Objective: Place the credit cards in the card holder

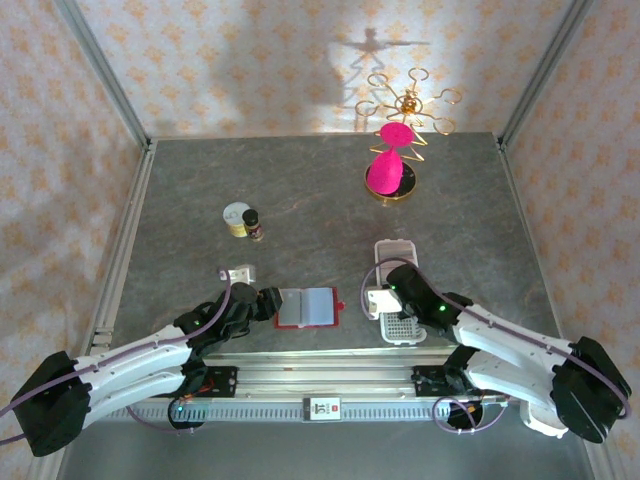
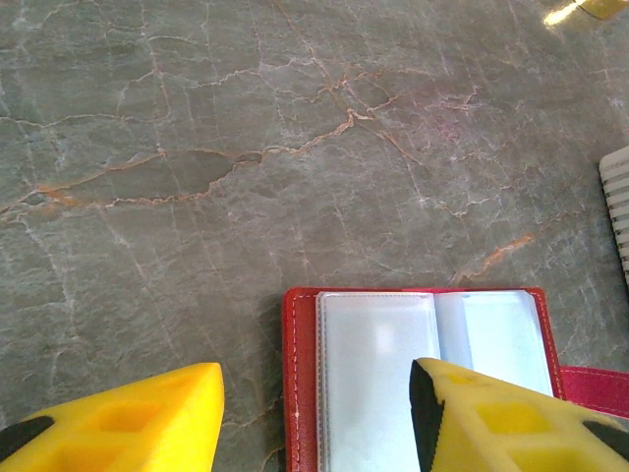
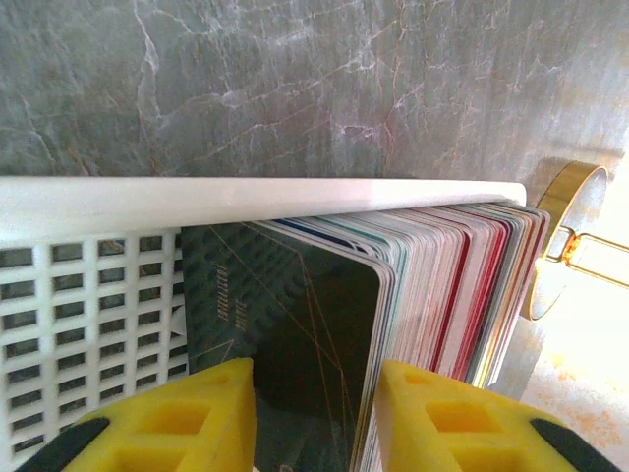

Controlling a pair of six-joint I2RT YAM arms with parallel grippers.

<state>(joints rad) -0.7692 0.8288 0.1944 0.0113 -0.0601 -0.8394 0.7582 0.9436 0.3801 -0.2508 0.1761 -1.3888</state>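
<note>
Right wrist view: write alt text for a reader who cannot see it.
Yellow fingers of the right tool frame a dark card fronting a row of credit cards standing on edge in a white slotted tray. Grey marble table lies beyond.

1. The grey veined table I'm bolted to is carrying everything.
2. The red card holder is lying open near my edge — a white slotted tray is sitting to its right.
3. A gold stand and a dark bottle are standing farther back.
</note>
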